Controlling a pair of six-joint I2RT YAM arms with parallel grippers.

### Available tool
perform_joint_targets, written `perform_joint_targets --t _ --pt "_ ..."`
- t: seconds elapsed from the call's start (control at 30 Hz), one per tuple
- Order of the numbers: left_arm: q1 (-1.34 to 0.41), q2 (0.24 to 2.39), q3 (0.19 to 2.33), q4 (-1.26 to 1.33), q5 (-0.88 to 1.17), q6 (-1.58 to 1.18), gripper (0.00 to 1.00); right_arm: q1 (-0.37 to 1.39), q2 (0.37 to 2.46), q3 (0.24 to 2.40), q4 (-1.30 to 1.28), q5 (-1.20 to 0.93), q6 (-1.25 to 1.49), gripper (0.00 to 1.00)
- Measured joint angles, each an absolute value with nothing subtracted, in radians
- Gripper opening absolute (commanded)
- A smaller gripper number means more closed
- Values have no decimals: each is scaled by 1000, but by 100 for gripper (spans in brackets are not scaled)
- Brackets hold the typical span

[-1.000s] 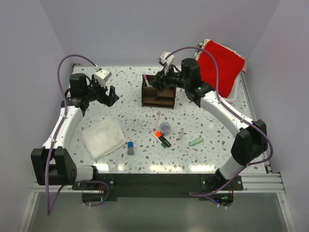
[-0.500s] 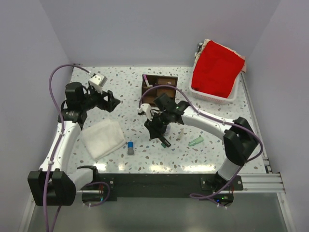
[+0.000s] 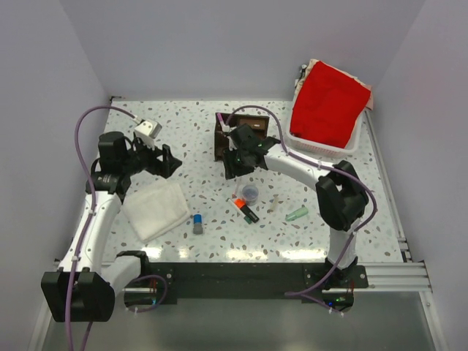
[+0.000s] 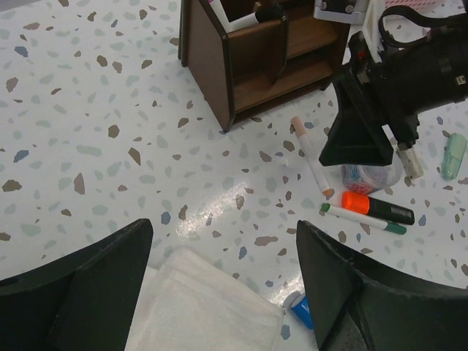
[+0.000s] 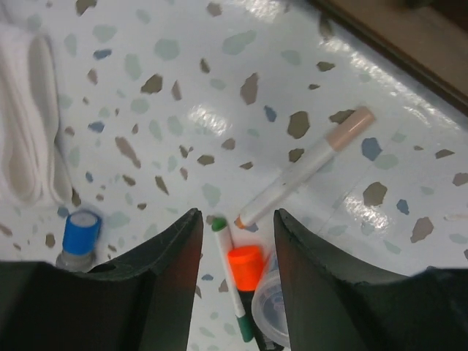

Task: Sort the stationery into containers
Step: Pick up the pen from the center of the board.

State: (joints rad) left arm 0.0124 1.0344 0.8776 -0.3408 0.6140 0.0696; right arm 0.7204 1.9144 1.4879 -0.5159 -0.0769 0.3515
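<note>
No text, label, brand, number or sign can be read on the orange-and-black highlighter, the dark brown wooden desk organizer or anything else

Organizer close behind pale pen

Bright, even light from overhead — soft shadows only. Glare patches lie on the bench; close-up fingers look dark and blurred.

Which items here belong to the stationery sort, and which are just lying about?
Job: wooden organizer, peach-capped pen, green-tipped pen, orange highlighter, round pot, mint cap, blue-capped stick.
Lying about: folded white cloth, white basket, red cloth.
</note>
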Motion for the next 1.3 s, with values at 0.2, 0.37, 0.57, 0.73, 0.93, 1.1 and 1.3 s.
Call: perform_joint_targets --t 0.2,0.37,0.57,0.73,0.93,1.1,1.3 --pt "12 1023 878 -351 599 67 84 724 1983 1555 -557 45 502 45" --pt "12 1023 878 -361 585 69 84 727 2028 1607 -598 134 574 36" --pt "13 1030 878 -361 574 71 84 727 2052 1630 -641 231 641 41" --pt "16 1032 878 -361 572 71 84 729 2073 1630 -661 253 680 41" --pt "19 1031 873 -360 572 72 84 749 2097 1630 -665 254 709 40" --pt "19 1031 868 -361 571 72 84 763 2133 1631 -666 269 724 40" --pt "19 1032 867 -362 572 72 84 768 2154 1638 -665 306 743 35"
